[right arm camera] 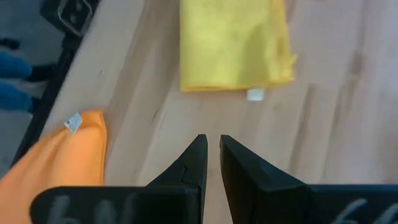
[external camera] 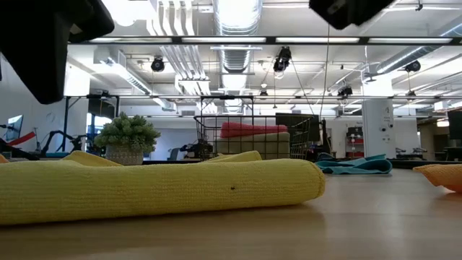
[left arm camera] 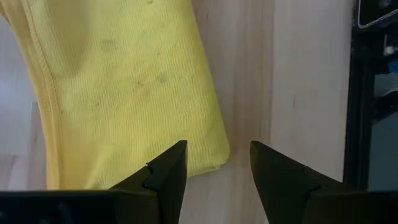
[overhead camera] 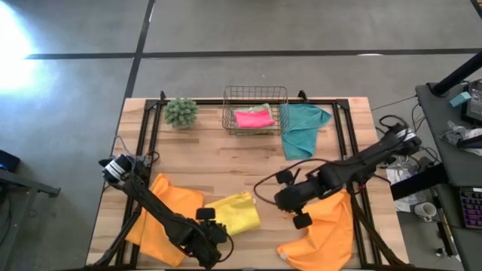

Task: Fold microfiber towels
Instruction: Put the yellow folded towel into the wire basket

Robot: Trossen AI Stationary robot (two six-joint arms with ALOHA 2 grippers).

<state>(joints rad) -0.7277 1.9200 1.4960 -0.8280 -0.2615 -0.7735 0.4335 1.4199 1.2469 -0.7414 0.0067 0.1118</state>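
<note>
Yellow towel [external camera: 159,189], folded, front-centre on worktop [overhead camera: 226,162]. Wire basket [overhead camera: 254,110] at rear holds pink towel [overhead camera: 254,118]; teal towel [overhead camera: 303,128] lies beside it. Left gripper [left arm camera: 217,171] above yellow towel's corner, fingers released. Right gripper [right arm camera: 212,163] mid-worktop, fingers nearly closed, empty. Orange towels [overhead camera: 167,214] flank; right wrist view shows the white tag [right arm camera: 73,122].

I can read no text, brand, number or sign anywhere; the small tag [right arm camera: 73,121] on the orange towel [right arm camera: 59,155] and the white tag [right arm camera: 255,94] by the yellow towel [right arm camera: 233,43] are too small to make out
</note>
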